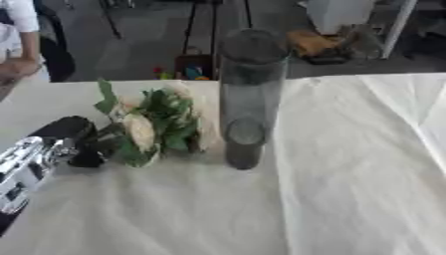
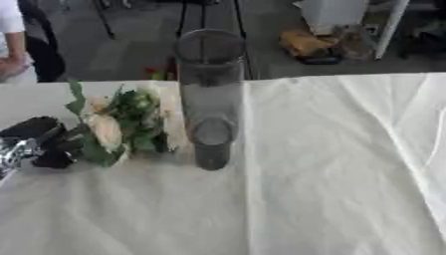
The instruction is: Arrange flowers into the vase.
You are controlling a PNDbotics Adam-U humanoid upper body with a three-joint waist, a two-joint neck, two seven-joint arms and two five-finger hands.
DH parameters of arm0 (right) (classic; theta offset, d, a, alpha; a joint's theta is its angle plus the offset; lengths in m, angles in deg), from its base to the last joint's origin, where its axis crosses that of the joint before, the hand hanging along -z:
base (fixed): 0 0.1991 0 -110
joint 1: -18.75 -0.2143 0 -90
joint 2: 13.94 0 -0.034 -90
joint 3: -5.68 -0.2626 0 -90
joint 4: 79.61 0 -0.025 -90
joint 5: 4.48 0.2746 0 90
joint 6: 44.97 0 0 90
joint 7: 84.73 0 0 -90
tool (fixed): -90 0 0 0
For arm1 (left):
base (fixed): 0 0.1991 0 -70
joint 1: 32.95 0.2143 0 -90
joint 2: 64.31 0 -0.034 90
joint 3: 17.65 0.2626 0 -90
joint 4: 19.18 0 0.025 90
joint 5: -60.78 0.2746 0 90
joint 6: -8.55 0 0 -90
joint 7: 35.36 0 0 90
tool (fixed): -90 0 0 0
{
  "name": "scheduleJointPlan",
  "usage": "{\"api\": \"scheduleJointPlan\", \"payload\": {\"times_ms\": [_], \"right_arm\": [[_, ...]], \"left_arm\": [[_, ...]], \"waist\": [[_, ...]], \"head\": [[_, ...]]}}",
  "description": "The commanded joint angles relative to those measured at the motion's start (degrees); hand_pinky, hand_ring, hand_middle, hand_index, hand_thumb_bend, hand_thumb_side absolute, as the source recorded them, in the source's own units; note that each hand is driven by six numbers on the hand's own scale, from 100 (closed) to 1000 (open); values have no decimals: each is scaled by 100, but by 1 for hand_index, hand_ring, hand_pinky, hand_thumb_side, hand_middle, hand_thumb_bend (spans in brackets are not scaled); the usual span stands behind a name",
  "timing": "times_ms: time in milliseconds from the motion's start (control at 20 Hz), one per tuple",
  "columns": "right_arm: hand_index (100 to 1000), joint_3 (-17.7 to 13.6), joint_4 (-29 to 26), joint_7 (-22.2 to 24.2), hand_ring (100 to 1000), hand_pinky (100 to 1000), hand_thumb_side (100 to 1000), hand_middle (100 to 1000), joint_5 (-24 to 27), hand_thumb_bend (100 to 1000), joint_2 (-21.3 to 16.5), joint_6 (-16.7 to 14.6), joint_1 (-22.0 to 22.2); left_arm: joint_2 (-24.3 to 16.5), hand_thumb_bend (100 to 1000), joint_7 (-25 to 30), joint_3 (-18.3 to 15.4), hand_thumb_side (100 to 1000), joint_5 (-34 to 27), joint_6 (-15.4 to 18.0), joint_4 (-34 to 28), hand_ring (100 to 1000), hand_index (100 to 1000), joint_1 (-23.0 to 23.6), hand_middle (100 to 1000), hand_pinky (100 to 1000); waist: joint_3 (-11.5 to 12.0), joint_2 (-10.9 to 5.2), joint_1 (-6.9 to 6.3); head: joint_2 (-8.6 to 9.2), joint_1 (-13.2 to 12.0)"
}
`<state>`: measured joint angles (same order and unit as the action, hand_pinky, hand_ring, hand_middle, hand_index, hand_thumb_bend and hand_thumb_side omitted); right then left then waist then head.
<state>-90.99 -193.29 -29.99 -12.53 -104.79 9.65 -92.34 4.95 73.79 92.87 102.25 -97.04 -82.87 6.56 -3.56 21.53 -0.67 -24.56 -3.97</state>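
One vase (image 1: 251,94) is seen, a tall clear glass cylinder standing upright near the middle of the table (image 1: 348,189), which is covered in a pale cream cloth. One bunch of flowers (image 1: 153,124) is counted just to the left of it: cream-white blooms among green leaves, the heads close beside the glass, whether touching it cannot be told. Individual blooms are hard to number; two or three pale heads can be made out. The bunch lies on the cloth with its stem end by the left hand (image 1: 78,142), whose dark fingers are closed around the stems at the left edge of the view, with the silver wrist joint shown below it. One hand only is on show; the right hand is not seen in either view.

The vase is seen to hold nothing yet; its round base shows through the glass. No writing, brand or label can be read on the vase, the cloth or the arm. Beyond the far edge of the table, small coloured objects are glimpsed on the floor, too blurred to name.
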Motion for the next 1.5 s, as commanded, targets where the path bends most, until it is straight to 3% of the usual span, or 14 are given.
{"api": "scheduleJointPlan", "payload": {"times_ms": [50, 200, 350, 500, 600, 750, 1150, 1500], "right_arm": [[877, -33, -91, -268, 816, 740, 1000, 618, -46, 100, -58, -227, -12], [877, -34, -91, -286, 817, 741, 1000, 617, -43, 100, -57, -210, -4], [877, -31, -91, -292, 817, 742, 1000, 618, -41, 100, -56, -191, -1], [878, -30, -91, -296, 817, 746, 1000, 618, -32, 100, -58, -180, 3], [877, -33, -91, -300, 817, 746, 1000, 618, -28, 100, -62, -177, 5], [878, -35, -91, -305, 816, 746, 1000, 619, -21, 100, -66, -180, 10], [878, -42, -91, -317, 815, 746, 1000, 620, -13, 100, -75, -197, 21], [878, -51, -91, -337, 814, 746, 1000, 621, -7, 100, -74, -219, 34]], "left_arm": [[-93, 100, 36, -35, 401, -172, -55, -64, 100, 127, -89, 100, 100], [-115, 134, 178, -7, 441, -325, -48, -133, 100, 110, -82, 100, 100], [-154, 220, 319, 17, 544, -437, -4, -242, 100, 100, -67, 100, 100], [-187, 162, 372, 14, 578, -540, 48, -409, 100, 100, -53, 100, 100], [-207, 106, 310, -7, 580, -653, 62, -544, 100, 100, -43, 100, 100], [-245, 100, 143, -57, 553, -892, -16, -809, 100, 100, -15, 100, 100], [-409, 100, -181, -263, 474, -1124, -646, -1624, 100, 100, 121, 100, 100], [-454, 100, -299, -518, 468, -1255, -1137, -2052, 100, 100, 229, 100, 100]], "waist": [[-6, -138, 4], [0, -153, 6], [7, -166, 3], [17, -182, 5], [23, -192, 7], [33, -204, 13], [85, -224, 47], [135, -245, 108]], "head": [[36, -17], [20, -21], [7, -14], [-7, -7], [-20, -4], [-65, 7], [-177, 103], [-204, 149]]}}
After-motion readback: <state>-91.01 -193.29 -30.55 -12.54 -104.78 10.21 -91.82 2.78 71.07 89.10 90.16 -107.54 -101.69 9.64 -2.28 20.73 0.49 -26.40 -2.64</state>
